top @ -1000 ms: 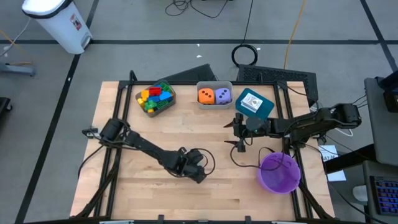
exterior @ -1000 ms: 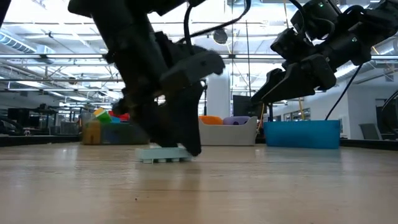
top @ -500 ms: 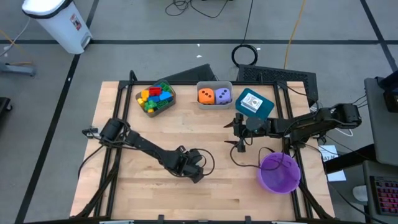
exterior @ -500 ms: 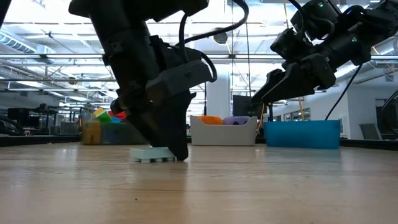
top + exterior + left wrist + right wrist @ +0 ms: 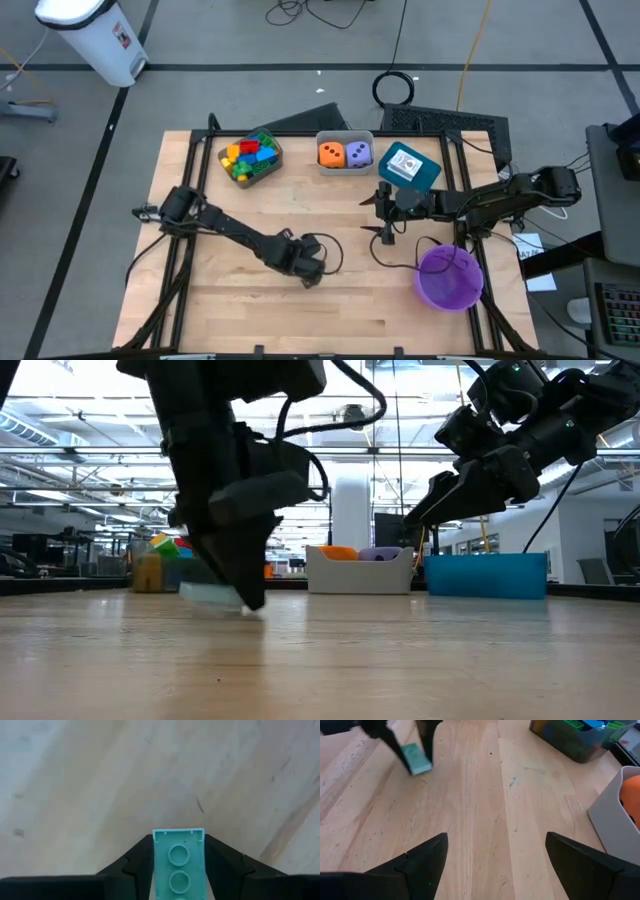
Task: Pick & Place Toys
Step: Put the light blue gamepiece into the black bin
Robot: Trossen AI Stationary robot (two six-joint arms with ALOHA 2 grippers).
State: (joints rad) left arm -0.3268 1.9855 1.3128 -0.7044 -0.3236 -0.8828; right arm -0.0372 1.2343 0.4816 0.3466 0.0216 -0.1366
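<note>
A pale teal studded block [image 5: 178, 865] sits between the fingers of my left gripper [image 5: 308, 272], which is shut on it over the middle of the table, toward the near side. In the low view the block [image 5: 210, 595] shows tilted, just above the wood. In the right wrist view the block [image 5: 416, 759] shows between two dark fingers. My right gripper [image 5: 382, 216] hangs open above the table's right part, near the teal bin [image 5: 425, 175], with nothing between its fingers. More toys fill a bin of coloured blocks [image 5: 250, 158]. Two dice lie in a grey bin [image 5: 345, 153]. My left gripper pinches the block's two long sides [image 5: 157, 870] between its two fingers, which lie along those sides. The fingers come steeply from above. The block's far end [image 5: 178, 834] sticks out past the fingertips. It hangs tilted, and whether it is quite clear of the wood I cannot tell.
Three bins stand in a row along the far edge. A purple round bowl [image 5: 447, 277] stands at the near right, below my right arm. A black cable loops in the air by my left gripper. Bare wood [image 5: 230, 300] lies at the near left.
My left gripper has taken hold of the teal block, which lay flat on the table a second ago. It has moved toward the table's left edge, tipping steeper. The block has gone with it and now hangs tilted.
</note>
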